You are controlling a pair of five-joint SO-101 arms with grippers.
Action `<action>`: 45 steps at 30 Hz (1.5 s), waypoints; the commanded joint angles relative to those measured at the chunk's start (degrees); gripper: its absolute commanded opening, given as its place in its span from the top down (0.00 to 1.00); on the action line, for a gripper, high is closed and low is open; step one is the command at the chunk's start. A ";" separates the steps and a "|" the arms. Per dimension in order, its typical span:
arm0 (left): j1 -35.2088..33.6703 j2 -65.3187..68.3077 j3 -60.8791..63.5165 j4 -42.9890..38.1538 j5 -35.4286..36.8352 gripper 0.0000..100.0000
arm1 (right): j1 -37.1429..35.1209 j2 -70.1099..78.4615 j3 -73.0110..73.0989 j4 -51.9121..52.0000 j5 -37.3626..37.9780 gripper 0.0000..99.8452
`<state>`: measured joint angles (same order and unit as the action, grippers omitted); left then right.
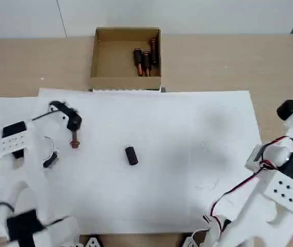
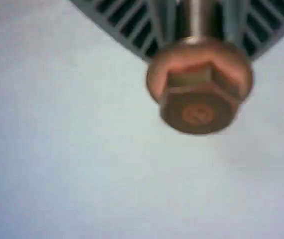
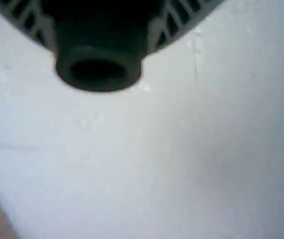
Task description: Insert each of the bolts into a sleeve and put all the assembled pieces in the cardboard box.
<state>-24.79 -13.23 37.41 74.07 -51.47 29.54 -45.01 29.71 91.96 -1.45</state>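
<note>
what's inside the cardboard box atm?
About three assembled pieces lie side by side in the cardboard box, near one side wall; the remaining floor looks bare. Whatever is beneath them is covered.

table point(image 1: 280, 62): wood | white sheet point(image 1: 187, 154) spread on it | cardboard box point(image 1: 110, 56) beside sheet's far edge | sleeve point(image 1: 131, 155) lying mid-sheet

Sleeve point(image 1: 131, 155) lies on the sheet point(image 1: 187, 170), bolt point(image 1: 74, 140) left of it, box point(image 1: 126, 82) behind holding perhaps three pieces point(image 1: 145, 59).
</note>
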 commanded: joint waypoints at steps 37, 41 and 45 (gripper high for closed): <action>11.96 -90.64 43.03 -17.05 22.07 0.99 | -22.55 -23.78 15.65 -14.90 2.11 1.00; 12.13 -89.67 43.12 -17.14 33.85 0.99 | -26.59 -23.78 20.22 -20.26 2.11 1.00; 13.80 -89.58 43.30 -17.05 43.16 0.99 | -31.16 -23.78 25.41 -28.09 2.11 1.00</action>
<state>-12.40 -102.37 80.92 58.95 -14.37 1.05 -68.22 53.54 69.45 0.31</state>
